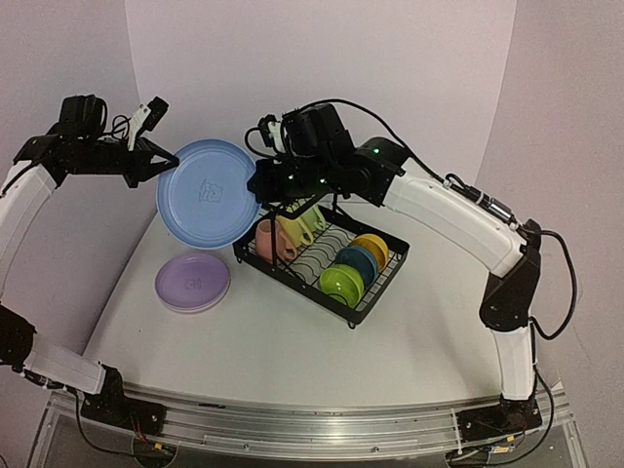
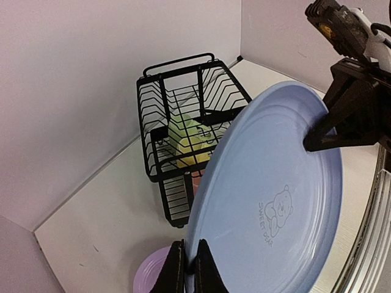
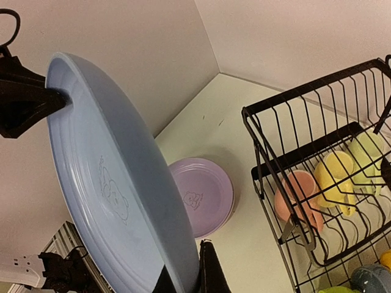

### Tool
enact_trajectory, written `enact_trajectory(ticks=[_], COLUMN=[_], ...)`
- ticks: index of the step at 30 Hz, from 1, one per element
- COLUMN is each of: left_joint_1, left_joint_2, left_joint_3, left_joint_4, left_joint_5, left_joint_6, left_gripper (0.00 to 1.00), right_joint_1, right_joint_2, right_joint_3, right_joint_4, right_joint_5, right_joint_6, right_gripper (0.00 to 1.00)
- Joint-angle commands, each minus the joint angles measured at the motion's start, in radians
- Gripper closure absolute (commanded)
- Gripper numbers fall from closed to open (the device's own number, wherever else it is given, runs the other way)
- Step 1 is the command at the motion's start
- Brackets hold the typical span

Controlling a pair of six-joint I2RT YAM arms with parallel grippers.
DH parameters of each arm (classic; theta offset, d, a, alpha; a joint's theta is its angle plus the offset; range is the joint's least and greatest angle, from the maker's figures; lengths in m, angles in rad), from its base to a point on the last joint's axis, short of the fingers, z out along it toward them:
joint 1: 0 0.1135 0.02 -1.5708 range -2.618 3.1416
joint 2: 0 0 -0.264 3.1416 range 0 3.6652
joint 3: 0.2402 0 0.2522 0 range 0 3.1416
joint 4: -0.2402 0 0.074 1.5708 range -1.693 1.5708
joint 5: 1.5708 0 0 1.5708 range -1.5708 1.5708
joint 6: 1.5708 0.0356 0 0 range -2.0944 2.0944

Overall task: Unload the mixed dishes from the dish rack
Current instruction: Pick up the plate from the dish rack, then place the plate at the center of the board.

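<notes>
**Top view.** Blue plate point(image 1: 208, 192) hangs on edge in the air, left of the rack point(image 1: 373, 300) and above the table point(image 1: 292, 361). Left gripper point(image 1: 164, 166) pinches its left rim, right gripper point(image 1: 255, 185) its right rim. Both clamped at once, so likely a hand-over to carry the plate leftward. Lilac plate point(image 1: 192, 281) lies flat on the table just below, probably the stacking spot. Count: two plates out of the rack; three mugs point(image 1: 291, 232) and three bowls point(image 1: 357, 263) inside it.

**Left wrist.** Own fingers point(image 2: 204, 278) closed narrow on the plate's near rim. The right gripper point(image 2: 317, 137) bites the far rim.

**Right wrist.** Own jaws nipped tight on the near rim, with the left gripper point(image 3: 52, 97) opposite. Pink, yellow and pale-green mugs sit side by side in the rack.
</notes>
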Motion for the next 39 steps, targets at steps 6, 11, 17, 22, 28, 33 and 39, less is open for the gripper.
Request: enact_trajectory(ticks=[6,11,17,22,28,33,39], left_joint_1=[0.015,0.192,0.239,0.272,0.272,0.272,0.272], left_joint_2=[0.04,0.105,0.157,0.247,0.347,0.424,0.448], left_joint_3=[-0.042,-0.073,-0.211,-0.288,-0.323,-0.315,-0.353], left_joint_4=[-0.087,-0.141,-0.126,-0.028,0.078,0.117,0.152], left_joint_5=[-0.076,-0.061,-0.135,-0.272,-0.348,-0.337,-0.336], left_joint_6=[-0.115,-0.129,-0.12,-0.134,-0.178,-0.23,-0.247], left_gripper=[1.0,1.0,1.0,1.0,1.0,1.0,1.0], right_joint_1=[-0.003,-0.002,-0.002,-0.001,-0.002,-0.002,-0.001], right_joint_2=[-0.016,-0.084,-0.194,-0.264,-0.28,-0.282,-0.297], right_joint_3=[0.02,-0.033,-0.12,-0.189,-0.221,-0.224,-0.244], right_joint_4=[0.04,0.041,0.041,0.045,0.054,0.057,0.067], right_joint_5=[-0.018,0.011,0.055,0.092,0.083,0.069,0.068], right_joint_6=[-0.048,-0.092,-0.128,-0.153,-0.161,-0.161,-0.167], right_gripper=[0.69,0.33,0.12,0.09,0.07,0.05,0.04])
